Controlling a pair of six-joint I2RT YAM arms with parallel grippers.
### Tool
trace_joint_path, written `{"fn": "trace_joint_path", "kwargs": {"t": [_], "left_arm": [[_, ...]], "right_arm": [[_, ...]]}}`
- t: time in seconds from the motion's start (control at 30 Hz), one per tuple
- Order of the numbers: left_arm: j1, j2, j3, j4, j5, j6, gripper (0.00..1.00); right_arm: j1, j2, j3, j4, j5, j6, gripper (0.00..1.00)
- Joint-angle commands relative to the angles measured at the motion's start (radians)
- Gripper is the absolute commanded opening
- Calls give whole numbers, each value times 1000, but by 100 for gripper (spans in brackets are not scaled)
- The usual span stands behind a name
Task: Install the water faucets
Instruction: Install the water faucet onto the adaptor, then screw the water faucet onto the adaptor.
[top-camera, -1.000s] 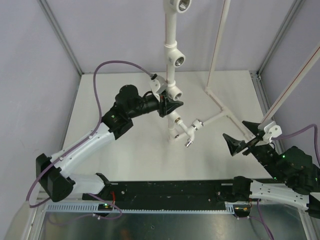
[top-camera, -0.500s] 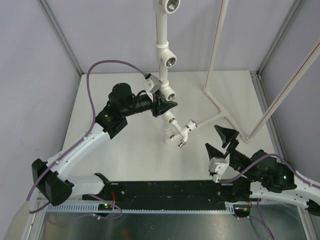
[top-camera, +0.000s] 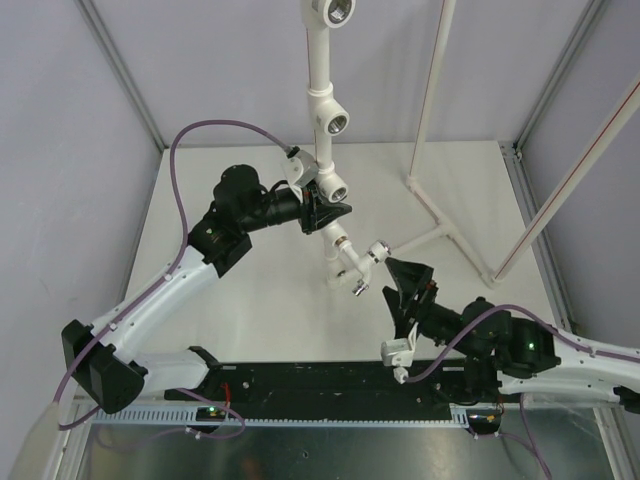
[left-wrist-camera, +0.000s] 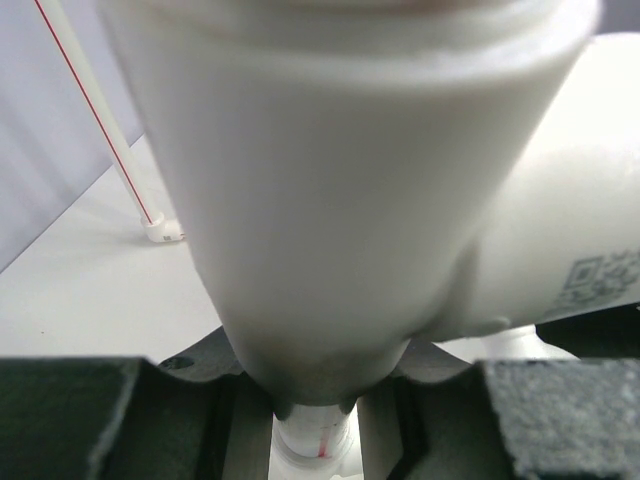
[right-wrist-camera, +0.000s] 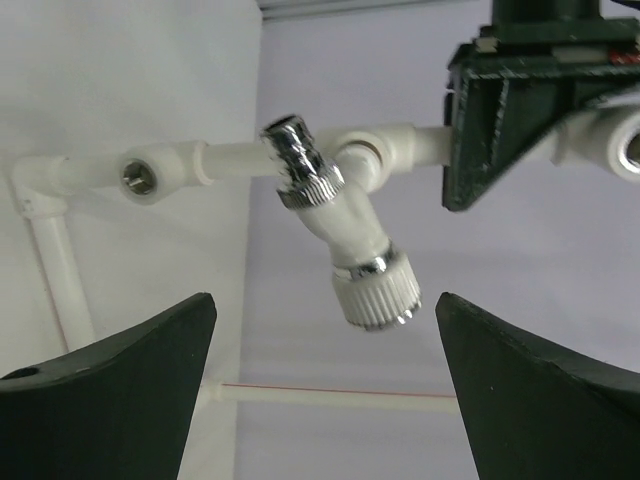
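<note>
Because the faucet (top-camera: 354, 268) is a small, light, stiff plastic piece seated in the second-lowest socket of the white pipe (top-camera: 318, 95), above the middle of the counter (top-camera: 250, 290), it should turn with little force yet slip on its smooth body. The left jaws are clamped on that pipe just beyond it; the right jaws stand wide apart on its near side. Its ribbed knob (right-wrist-camera: 377, 290) probably spins, so the body beside the chrome spout (right-wrist-camera: 293, 150) looks the safer hold.

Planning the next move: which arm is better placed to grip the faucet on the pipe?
Right. The right fingers stand open facing the water faucet, which sits framed between them in the wrist view. The left fingers are shut on the white pipe frame, so likely busy holding it.
</note>
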Motion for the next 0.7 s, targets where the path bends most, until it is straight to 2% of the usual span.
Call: {"fn": "trace_joint_path", "kwargs": {"t": [0.0, 0.4, 0.67], "left_arm": [[19, -22, -18, -96, 22, -43, 0], [18, -34, -28, -96, 40, -41, 0], [20, -38, -36, -87, 50, -41, 0]], "right_arm": [[11, 54, 62, 42, -14, -137, 99], [-8, 176, 113, 68, -43, -166, 99], [-92, 253, 126, 73, -109, -194, 99]]}}
